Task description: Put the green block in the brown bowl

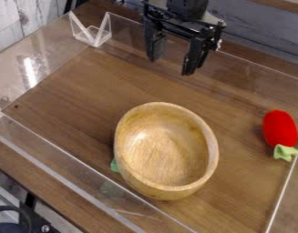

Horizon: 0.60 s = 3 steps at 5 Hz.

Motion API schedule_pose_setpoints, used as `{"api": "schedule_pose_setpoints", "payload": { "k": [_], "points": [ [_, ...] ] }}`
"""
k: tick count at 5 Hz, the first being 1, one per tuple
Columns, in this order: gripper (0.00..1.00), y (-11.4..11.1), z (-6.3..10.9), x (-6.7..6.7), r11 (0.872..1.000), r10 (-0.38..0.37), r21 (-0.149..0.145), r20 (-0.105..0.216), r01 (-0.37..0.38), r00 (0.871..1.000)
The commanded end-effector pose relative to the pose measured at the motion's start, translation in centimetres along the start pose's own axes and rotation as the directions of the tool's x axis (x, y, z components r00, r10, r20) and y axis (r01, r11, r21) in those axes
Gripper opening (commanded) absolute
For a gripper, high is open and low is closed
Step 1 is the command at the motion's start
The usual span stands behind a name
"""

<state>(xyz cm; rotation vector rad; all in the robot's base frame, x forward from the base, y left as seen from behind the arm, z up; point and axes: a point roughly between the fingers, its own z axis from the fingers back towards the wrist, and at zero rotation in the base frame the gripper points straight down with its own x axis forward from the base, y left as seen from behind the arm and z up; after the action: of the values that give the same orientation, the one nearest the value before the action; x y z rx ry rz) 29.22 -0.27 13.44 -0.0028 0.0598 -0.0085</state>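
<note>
Green showed only as a small sliver (116, 166) peeking out at the near-left foot of the brown bowl (167, 150), well below and a little left of the claw (170, 56) in the view; it was most likely the green block, touching or tucked against the bowl's outer wall, though too little of it was visible to be sure of its shape; the bowl itself, pale wood with clear grain and a thick rim, sat well apart from the claw, towards the camera, and looked empty inside.

Judging by this, the task stood at its very start; the claw hung pointing down over the far part of the tabletop (78, 91), its fingers spread wide with nothing between them; the step in hand was the approach to the block. The next move would call for travelling past the bowl to its near-left side and coming down carefully, since the block lay so close to the wall that one finger might foul the rim.

Counted: one bowl; one green piece by it; one red toy (279, 128) with a green tip, off to the claw's right and nearer the camera; one clear angled stand (90, 30) to the claw's left; one claw.
</note>
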Motion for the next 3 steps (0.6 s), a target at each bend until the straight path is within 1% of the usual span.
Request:
{"api": "schedule_pose_setpoints", "payload": {
  "k": [1, 2, 3],
  "points": [
    [1.00, -1.2, 0.0, 0.4, 0.997, 0.077, -0.011, -0.033, -0.077, 0.996],
    [1.00, -4.8, -0.4, 0.7, 0.989, 0.143, -0.025, -0.033, -0.144, 0.989],
    [1.00, -9.7, -1.1, 1.6, 0.967, 0.247, -0.050, -0.021, -0.248, 0.969]
  ]
}}
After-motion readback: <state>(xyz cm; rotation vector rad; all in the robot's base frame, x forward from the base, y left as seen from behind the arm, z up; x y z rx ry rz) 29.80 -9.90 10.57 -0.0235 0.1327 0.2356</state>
